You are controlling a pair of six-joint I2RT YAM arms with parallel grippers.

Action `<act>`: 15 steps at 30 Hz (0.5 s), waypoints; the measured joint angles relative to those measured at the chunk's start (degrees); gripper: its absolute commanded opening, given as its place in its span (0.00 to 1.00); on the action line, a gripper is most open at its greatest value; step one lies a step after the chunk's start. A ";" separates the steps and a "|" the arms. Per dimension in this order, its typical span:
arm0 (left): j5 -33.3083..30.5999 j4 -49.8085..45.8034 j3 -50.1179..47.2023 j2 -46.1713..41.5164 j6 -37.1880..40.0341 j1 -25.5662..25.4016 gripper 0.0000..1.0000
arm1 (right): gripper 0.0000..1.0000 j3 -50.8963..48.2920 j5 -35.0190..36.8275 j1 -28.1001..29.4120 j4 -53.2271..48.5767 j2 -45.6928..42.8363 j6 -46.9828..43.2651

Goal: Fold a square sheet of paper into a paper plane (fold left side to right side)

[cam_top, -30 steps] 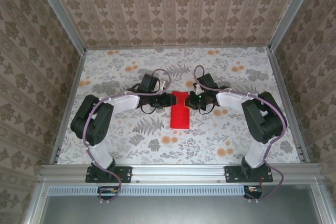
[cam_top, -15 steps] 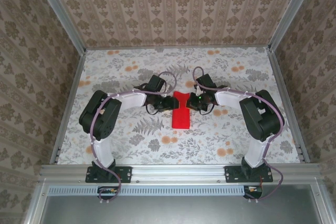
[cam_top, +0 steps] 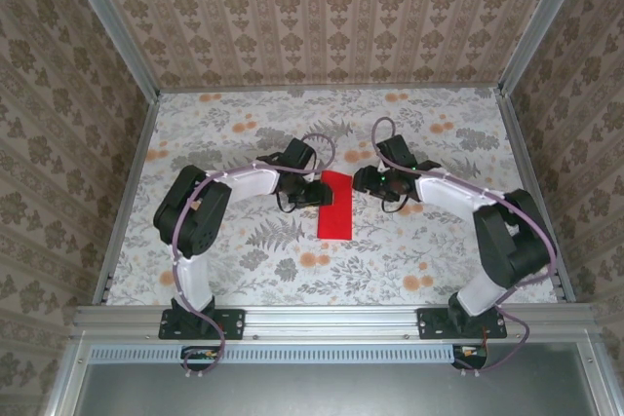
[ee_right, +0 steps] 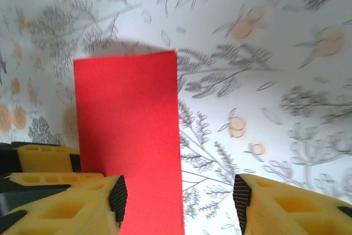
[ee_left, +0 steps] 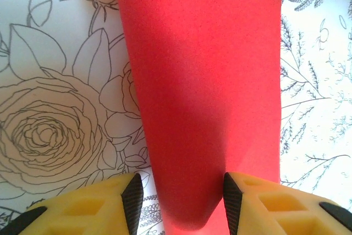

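The bright red sheet of paper (cam_top: 334, 207), folded narrow, lies on the flower-printed table (cam_top: 234, 133), long axis near to far. Toward its far end the left gripper (cam_top: 316, 192) straddles its left edge, jaws half apart, any pinch unclear. The right gripper (cam_top: 359, 180) hangs just off its right edge, open and empty.

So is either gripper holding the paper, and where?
The right gripper is open, holding nothing. The left gripper straddles one end of the red paper; a grip cannot be told.
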 measured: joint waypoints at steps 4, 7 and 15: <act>-0.33 -0.66 0.48 0.24 0.26 -0.20 0.46 | 0.66 -2.45 3.30 -0.85 0.24 -4.00 0.83; -0.70 -1.09 0.79 0.37 0.28 -0.28 0.46 | 0.66 -3.61 4.26 -1.36 0.20 -4.96 1.29; -1.07 -2.21 1.66 0.81 0.26 -0.33 0.47 | 0.66 -3.76 4.57 -1.57 0.26 -4.96 1.46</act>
